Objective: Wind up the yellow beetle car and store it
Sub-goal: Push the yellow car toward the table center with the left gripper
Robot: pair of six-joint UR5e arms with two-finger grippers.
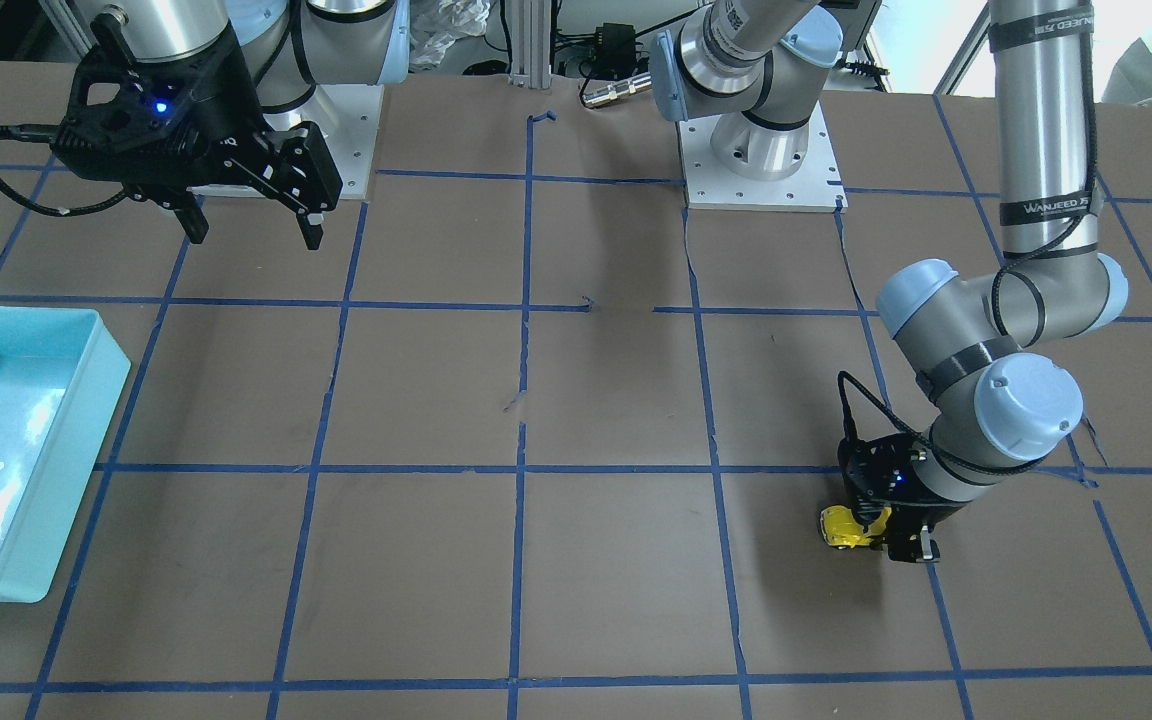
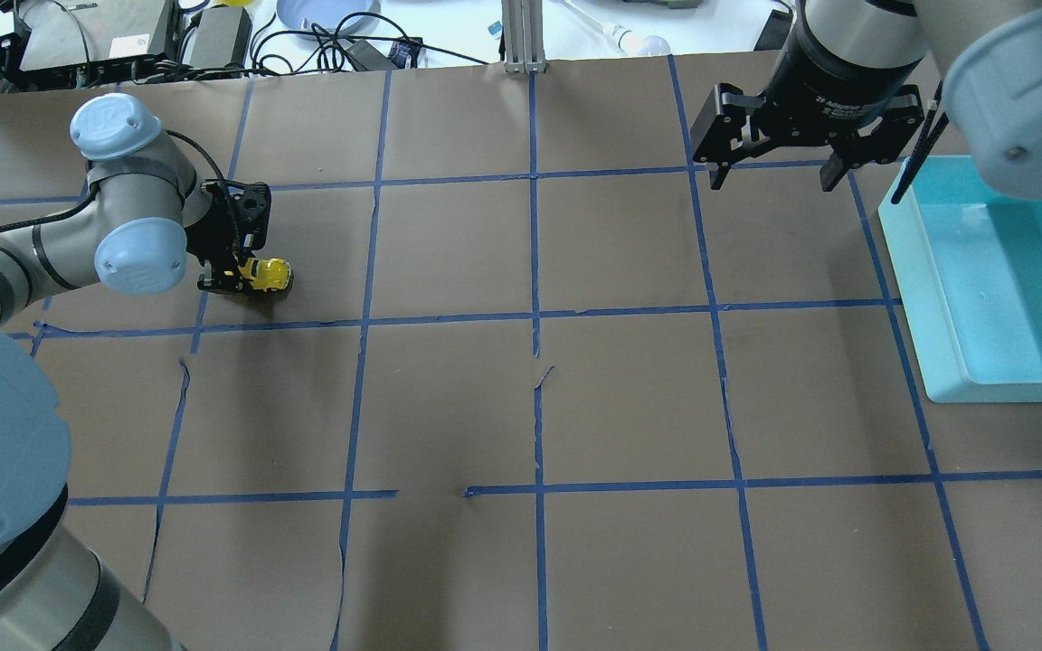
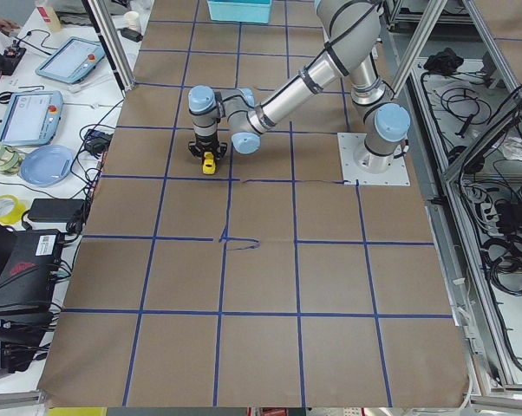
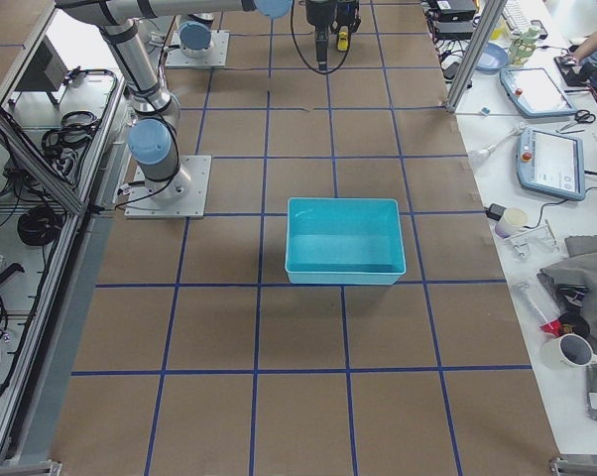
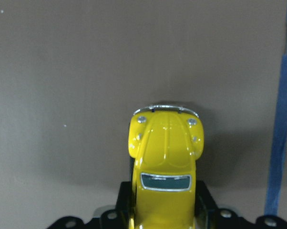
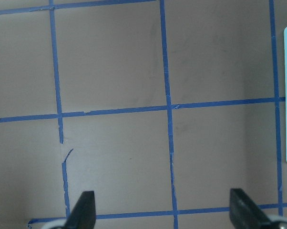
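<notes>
The left hand (image 5: 165, 205) is clamped on the rear flanks of the yellow beetle car (image 5: 165, 148), one dark finger (image 5: 126, 204) pressed to each side. The car's nose and silver bumper stick out past the fingers, low over the brown surface (image 5: 86, 95), beside a blue tape line (image 5: 279, 119). Well apart across the surface, the right hand (image 2: 774, 185) hangs raised with its fingers spread wide and nothing between them. Beside it stands a teal bin (image 2: 928, 298).
</notes>
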